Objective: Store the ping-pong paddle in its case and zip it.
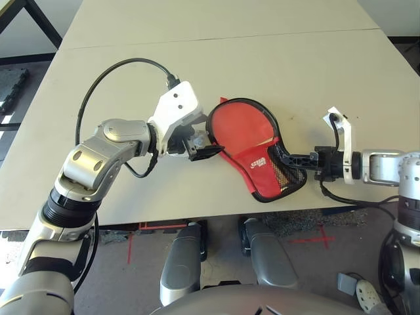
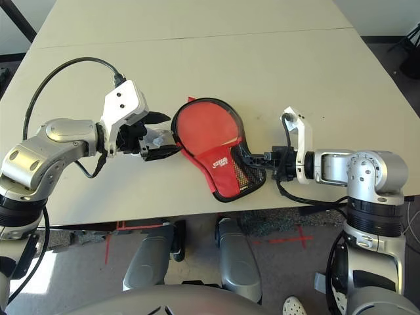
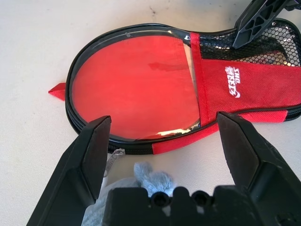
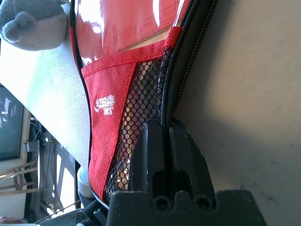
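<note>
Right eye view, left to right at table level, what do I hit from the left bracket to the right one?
White left wrist bracket → open left end effector → case with the paddle inside → right end effector, shut on the case's edge → white right wrist bracket.

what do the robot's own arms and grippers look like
Both arms are silver, with rounded metal joints, black ribbed bands and black cables. The left gripper and right gripper each have black angular fingers. A white bracket sits at the left wrist, another at the right.
</note>
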Robot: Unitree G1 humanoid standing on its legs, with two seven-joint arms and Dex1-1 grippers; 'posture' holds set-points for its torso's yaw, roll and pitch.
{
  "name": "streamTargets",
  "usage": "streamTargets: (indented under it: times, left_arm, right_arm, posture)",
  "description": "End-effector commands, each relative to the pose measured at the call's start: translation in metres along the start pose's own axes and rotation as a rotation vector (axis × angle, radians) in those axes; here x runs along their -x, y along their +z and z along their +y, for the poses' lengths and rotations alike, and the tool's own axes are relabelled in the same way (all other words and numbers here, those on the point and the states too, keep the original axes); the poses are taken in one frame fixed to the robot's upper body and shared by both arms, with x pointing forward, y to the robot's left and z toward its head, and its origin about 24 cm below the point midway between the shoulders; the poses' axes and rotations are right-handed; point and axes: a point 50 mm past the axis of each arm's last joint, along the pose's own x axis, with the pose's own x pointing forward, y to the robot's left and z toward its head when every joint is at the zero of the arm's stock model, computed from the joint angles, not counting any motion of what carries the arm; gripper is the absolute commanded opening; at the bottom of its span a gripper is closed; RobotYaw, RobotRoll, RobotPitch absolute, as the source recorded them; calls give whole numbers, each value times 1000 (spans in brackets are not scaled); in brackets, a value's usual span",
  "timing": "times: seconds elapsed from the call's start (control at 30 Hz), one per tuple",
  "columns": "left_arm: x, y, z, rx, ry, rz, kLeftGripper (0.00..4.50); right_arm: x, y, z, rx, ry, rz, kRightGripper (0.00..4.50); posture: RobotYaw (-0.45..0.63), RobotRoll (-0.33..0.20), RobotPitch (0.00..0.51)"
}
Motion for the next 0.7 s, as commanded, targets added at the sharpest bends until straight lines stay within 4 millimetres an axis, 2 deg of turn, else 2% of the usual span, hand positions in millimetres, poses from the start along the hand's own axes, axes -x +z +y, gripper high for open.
streamTargets:
  times: [0.03, 0.7]
  left_arm:
    - [-2, -8, -1, 15, -3, 20, 4500]
    - [-6, -13, -2, 24, 1, 9, 4500]
  right_arm:
    - [3, -11, 2, -12, -1, 19, 36]
    - [8, -22, 11, 16, 16, 84, 36]
  posture:
    - [44, 0, 225]
    - [42, 0, 229]
